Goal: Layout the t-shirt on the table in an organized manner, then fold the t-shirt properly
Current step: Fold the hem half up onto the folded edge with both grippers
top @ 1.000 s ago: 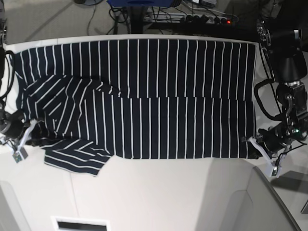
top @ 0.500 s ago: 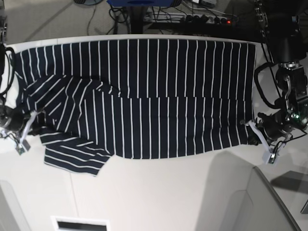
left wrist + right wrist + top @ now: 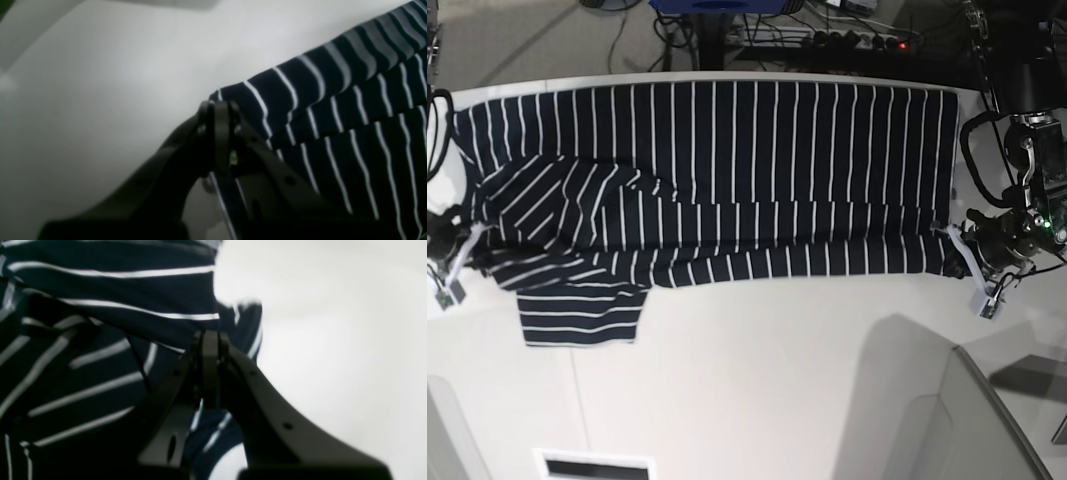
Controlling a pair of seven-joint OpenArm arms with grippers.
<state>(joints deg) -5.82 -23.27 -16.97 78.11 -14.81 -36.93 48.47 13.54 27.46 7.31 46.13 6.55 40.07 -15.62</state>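
The t-shirt (image 3: 727,180) lies spread across the far part of the table (image 3: 757,390), its thin white stripes running front to back over most of the body. Its far edge sits along the table's far rim, and its near edge is lifted and turned back over the body, forming a long horizontal fold line across the middle of the cloth. One sleeve (image 3: 582,315) lies flat on the table near the base view's left, projecting toward the front beyond the turned-back edge, its stripes running crosswise. The left gripper (image 3: 955,258), on the base view's right, is fully closed on the near corner of the t-shirt; the left wrist view shows the two dark fingers (image 3: 220,133) pressed together with a pinch of striped cloth (image 3: 333,110) between them, the cloth rising clear of the white surface at that corner. The right gripper (image 3: 472,255), on the base view's left, is likewise fully closed on the opposite near edge of the t-shirt; the right wrist view shows its fingers (image 3: 208,366) clamped on a bunched fold of striped cloth (image 3: 116,306), with bare table (image 3: 333,340) beside it. Cloth near this grip is creased and gathered, with diagonal stripes. The front of the table is bare white, crossed by a thin dark seam line (image 3: 577,400).
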